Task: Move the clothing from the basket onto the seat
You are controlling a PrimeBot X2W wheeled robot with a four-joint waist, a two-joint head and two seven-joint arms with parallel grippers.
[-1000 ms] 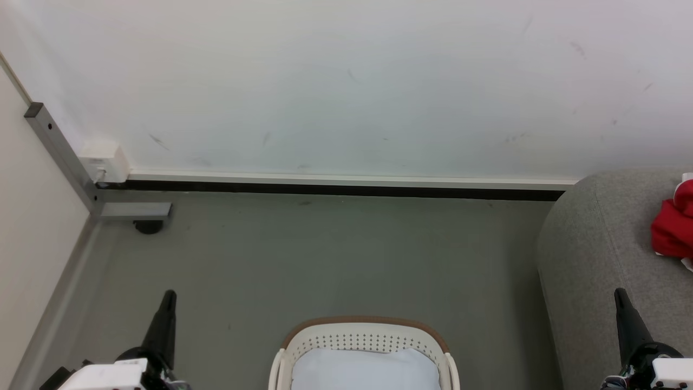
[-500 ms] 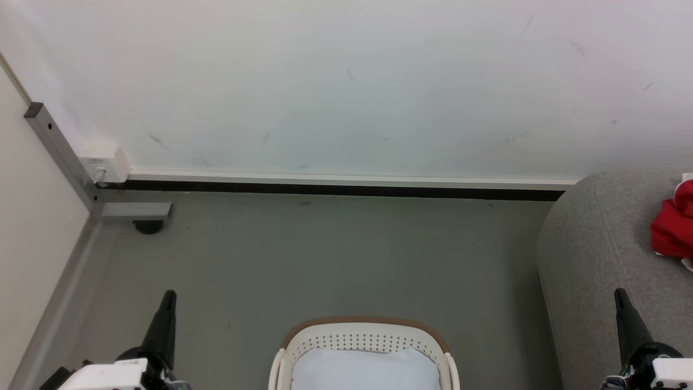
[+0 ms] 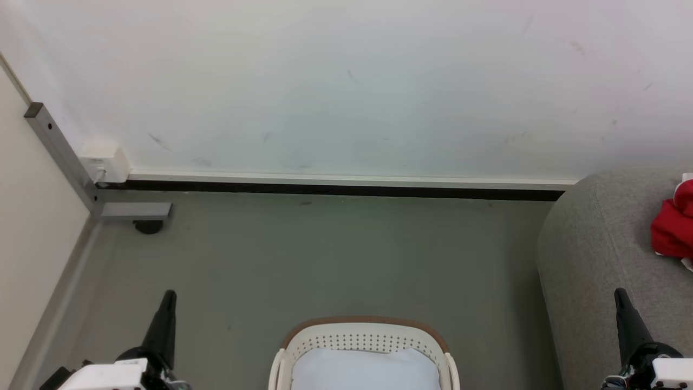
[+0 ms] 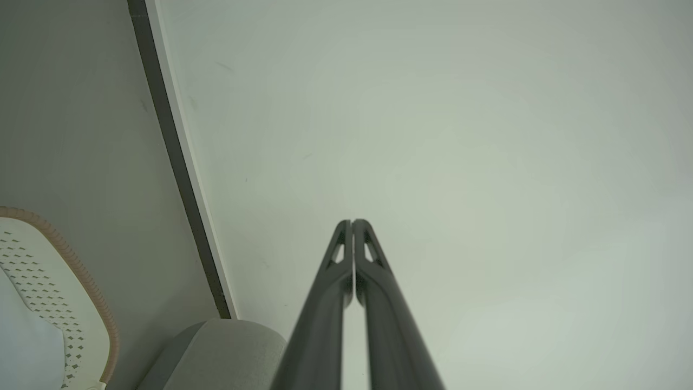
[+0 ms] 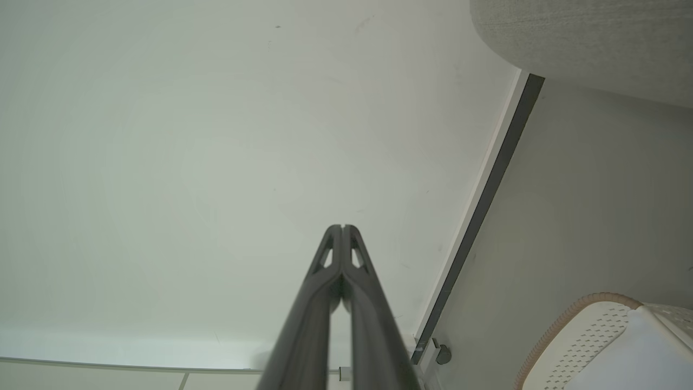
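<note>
left tool and right tool taper slim, dark, closed.

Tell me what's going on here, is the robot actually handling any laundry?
Nothing is being handled right now. The left gripper and right gripper are both shut and empty, held low on either side of the cream laundry basket, which sits on the grey floor. What can be seen inside the basket is a pale bluish-white soft item. A red garment already lies on the grey sofa at the right.
</note>
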